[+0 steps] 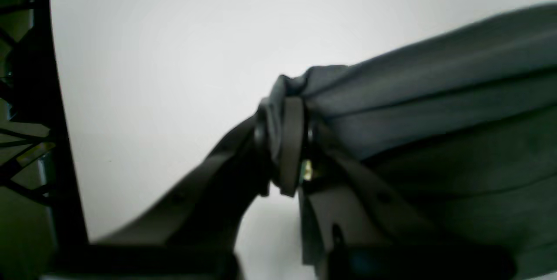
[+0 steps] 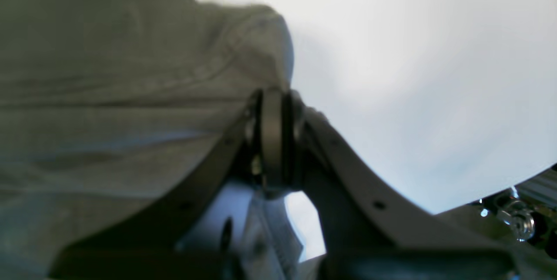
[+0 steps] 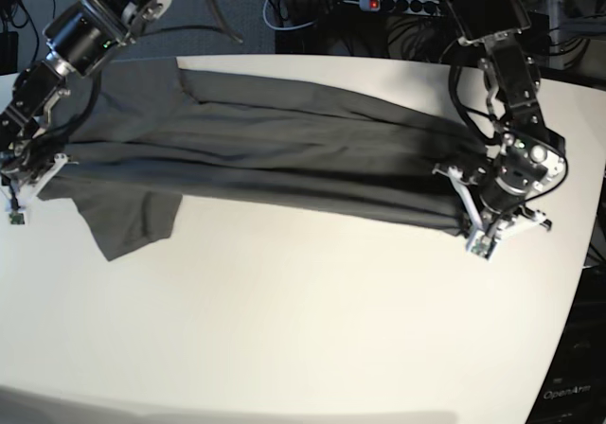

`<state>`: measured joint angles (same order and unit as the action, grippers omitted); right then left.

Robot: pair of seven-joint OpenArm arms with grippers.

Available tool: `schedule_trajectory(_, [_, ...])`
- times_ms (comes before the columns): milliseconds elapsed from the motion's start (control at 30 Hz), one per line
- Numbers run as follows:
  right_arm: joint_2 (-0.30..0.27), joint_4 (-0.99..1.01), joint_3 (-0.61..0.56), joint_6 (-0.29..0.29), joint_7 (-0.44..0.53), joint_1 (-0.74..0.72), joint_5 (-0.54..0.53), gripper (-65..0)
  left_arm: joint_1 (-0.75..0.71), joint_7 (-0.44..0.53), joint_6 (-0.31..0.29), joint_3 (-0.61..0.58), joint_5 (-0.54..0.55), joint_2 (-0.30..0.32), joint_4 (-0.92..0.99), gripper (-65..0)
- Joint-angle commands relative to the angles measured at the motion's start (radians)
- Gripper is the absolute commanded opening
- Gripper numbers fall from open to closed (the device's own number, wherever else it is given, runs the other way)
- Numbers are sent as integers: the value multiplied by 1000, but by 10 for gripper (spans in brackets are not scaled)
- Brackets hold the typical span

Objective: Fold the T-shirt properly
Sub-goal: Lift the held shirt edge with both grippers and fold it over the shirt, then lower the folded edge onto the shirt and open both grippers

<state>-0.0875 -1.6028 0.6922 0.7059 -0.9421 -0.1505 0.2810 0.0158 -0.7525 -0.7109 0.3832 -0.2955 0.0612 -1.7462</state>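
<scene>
The dark grey T-shirt (image 3: 284, 154) is stretched lengthwise across the far half of the white table (image 3: 312, 320), pulled taut between my two arms, with one sleeve (image 3: 128, 220) lying flat near the left end. My left gripper (image 3: 464, 214) is shut on the T-shirt's right end; in the left wrist view the bunched cloth (image 1: 435, 110) sits pinched in the left gripper (image 1: 287, 141). At the table's left edge my right gripper (image 3: 38, 173) is shut on the other end, and the right wrist view shows the T-shirt (image 2: 109, 97) clamped by that gripper (image 2: 274, 136).
A black power strip (image 3: 398, 4) with cables lies behind the table's far edge. The floor past the table shows dark equipment at the right (image 3: 582, 386). The left arm (image 3: 492, 45) rises over the far right corner.
</scene>
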Motion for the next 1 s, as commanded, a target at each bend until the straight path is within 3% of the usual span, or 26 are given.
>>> schedule_trajectory(0, [-7,-18,1,-8,7,-5,7,-644,17,17,13,6,-17,7,-14,-613])
schedule_trajectory(600, [-4,-18,-1,-8,-102,38,7,-644,-26,17,13,-23,-28,10,-18,-613])
schedule_trajectory(967, [13,-17,-1,-8,-108,65,5,-644,-53,17,13,-45,-28,32,-1,-613])
